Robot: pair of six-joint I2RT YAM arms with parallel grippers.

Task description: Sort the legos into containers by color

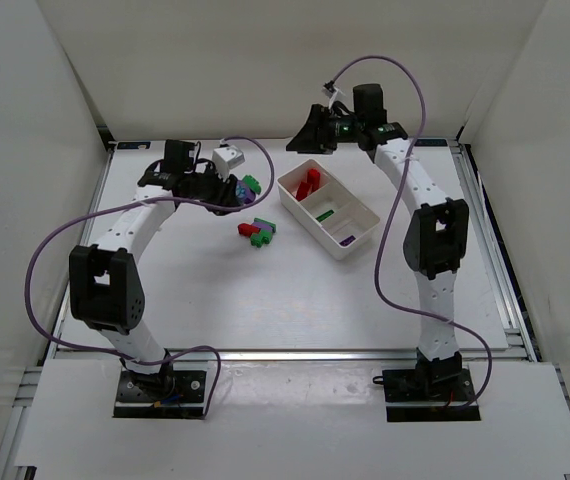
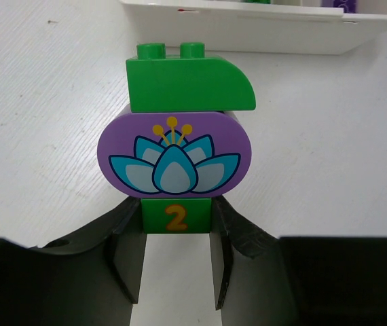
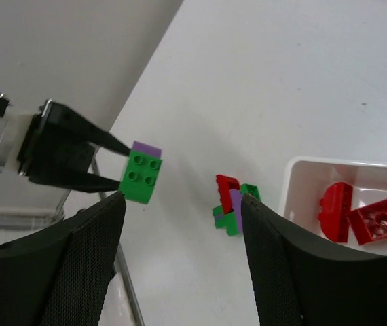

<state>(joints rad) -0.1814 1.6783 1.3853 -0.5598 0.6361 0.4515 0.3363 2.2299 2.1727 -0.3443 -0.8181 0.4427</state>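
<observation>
My left gripper (image 2: 176, 224) is shut on a green lego marked "2" (image 2: 176, 216). It is the base of a joined stack with a purple flower lego (image 2: 174, 155) and a green curved lego (image 2: 190, 83). That stack (image 1: 246, 187) hangs left of the white tray (image 1: 363, 228); the right wrist view shows it too (image 3: 141, 177). The tray's far container holds red legos (image 1: 308, 184), the middle one a green lego (image 1: 325, 213), the near one a purple lego (image 1: 347, 239). A loose pile of red, green and purple legos (image 1: 257, 232) lies on the table. My right gripper (image 3: 183, 200) is open and holds nothing, raised behind the tray's far end (image 1: 310, 132).
The white tray's side wall (image 2: 248, 30) runs across the top of the left wrist view. White enclosure walls stand on three sides of the table. A purple cable loops off each arm. The loose pile (image 3: 232, 204) lies between the left gripper and the tray rim (image 3: 290, 178).
</observation>
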